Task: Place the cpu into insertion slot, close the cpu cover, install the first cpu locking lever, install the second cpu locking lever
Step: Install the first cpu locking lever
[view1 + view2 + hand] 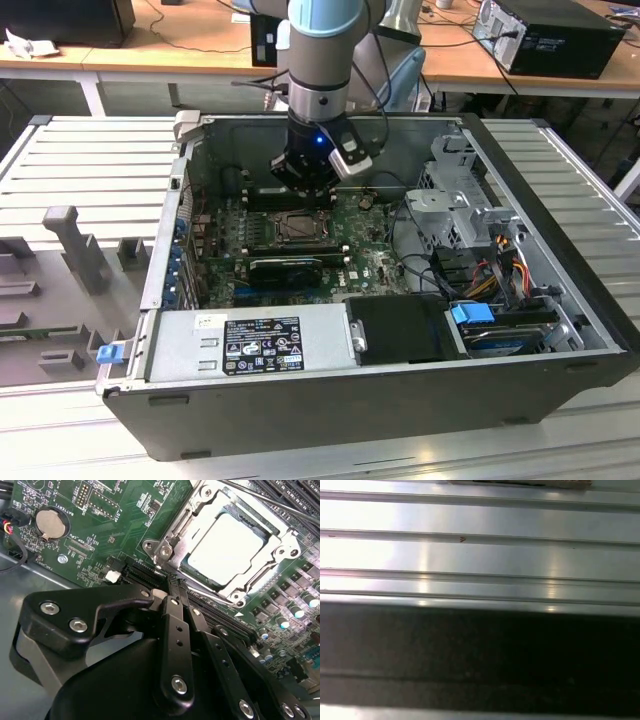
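Observation:
The cpu, a pale square chip, lies in the insertion slot on the green board. The silvery cpu cover is folded down flat around it, and the chip shows through its window. A thin metal locking lever runs along the far side of the socket. My gripper hangs just behind and above the socket inside the open computer case. In the second wrist view its black fingers meet tip to tip, shut on nothing, a short way off the socket's corner.
A long black card lies in front of the socket, with the power supply nearer still. The drive cage and cables fill the exterior view's right. A coin battery sits on the board. The ribbed metal table surrounds the case.

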`<state>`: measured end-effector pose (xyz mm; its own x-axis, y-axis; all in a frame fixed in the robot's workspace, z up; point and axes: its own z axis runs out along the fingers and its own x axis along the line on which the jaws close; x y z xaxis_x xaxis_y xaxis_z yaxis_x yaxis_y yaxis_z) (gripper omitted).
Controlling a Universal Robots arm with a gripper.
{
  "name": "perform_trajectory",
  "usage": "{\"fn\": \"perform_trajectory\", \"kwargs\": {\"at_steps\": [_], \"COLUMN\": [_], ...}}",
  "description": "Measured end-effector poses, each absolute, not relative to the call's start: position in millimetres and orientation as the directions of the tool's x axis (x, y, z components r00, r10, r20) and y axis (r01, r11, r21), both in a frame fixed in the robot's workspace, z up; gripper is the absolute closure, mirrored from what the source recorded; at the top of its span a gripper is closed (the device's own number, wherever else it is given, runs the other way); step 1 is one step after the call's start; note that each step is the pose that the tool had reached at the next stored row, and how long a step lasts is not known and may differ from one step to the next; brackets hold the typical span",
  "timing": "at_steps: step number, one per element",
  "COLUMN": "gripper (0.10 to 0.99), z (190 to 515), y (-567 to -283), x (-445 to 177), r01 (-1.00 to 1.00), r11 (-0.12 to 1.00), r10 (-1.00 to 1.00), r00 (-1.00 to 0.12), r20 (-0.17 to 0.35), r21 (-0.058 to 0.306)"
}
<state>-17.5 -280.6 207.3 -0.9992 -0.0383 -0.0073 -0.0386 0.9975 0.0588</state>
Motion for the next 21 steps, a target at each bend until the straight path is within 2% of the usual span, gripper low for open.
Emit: {"fn": "perform_trajectory", "kwargs": {"at_steps": [12, 21], "gripper": [0.980, 0.980], "z": [202.4, 209.3], "y": [-280.4, -280.4], "x": [-17.5, -17.2], "r01": [-0.044, -0.046], "r11": [0.998, 0.998], "r10": [-0.044, -0.045], "r00": [-0.999, -0.999], "r20": [-0.007, -0.007], "r21": [0.038, 0.040]}}
